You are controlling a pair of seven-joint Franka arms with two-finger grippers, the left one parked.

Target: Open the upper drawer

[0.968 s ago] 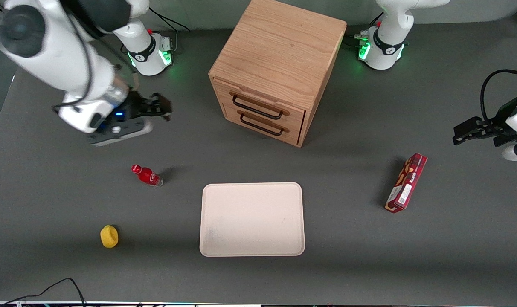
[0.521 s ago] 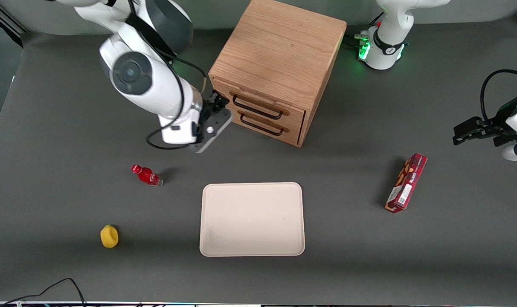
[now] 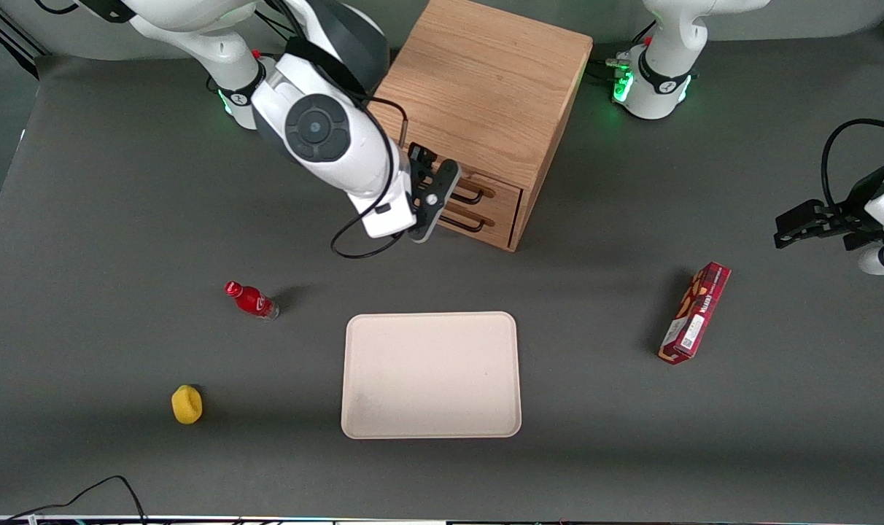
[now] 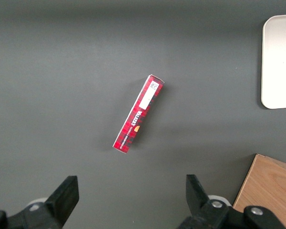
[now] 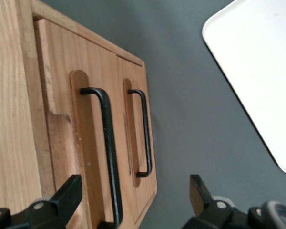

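- The wooden cabinet [image 3: 478, 109] stands on the dark grey table [image 3: 84, 255], farther from the front camera than the tray, with its two drawer fronts turned toward that camera at a slant.
- The upper drawer [image 5: 86, 143] is the topmost of the two fronts; it sits flush in the cabinet, shut, with its black bar handle [image 5: 107, 152] running along the front.
- The lower drawer [image 5: 136, 129] lies just beside it in the wrist view, also shut, with its own black handle [image 5: 145, 133].
- The gripper [image 3: 429, 191] hangs right in front of the drawer fronts and covers part of both handles in the front view.
- In the right wrist view the two black fingers [image 5: 66, 195] stand wide apart and hold nothing; the upper drawer's handle runs down between them, closer to one finger than to the other.
- Whether a finger touches the handle cannot be told.
- The pale tray [image 3: 431, 375] lies flat on the table, nearer to the front camera than the cabinet.
- A small red bottle [image 3: 251, 300] lies toward the working arm's end of the table, well apart from the cabinet.
- A yellow object [image 3: 187, 404] rests nearer to the front camera than the bottle.
- A red box [image 3: 694, 312] lies toward the parked arm's end, well apart from the tray.
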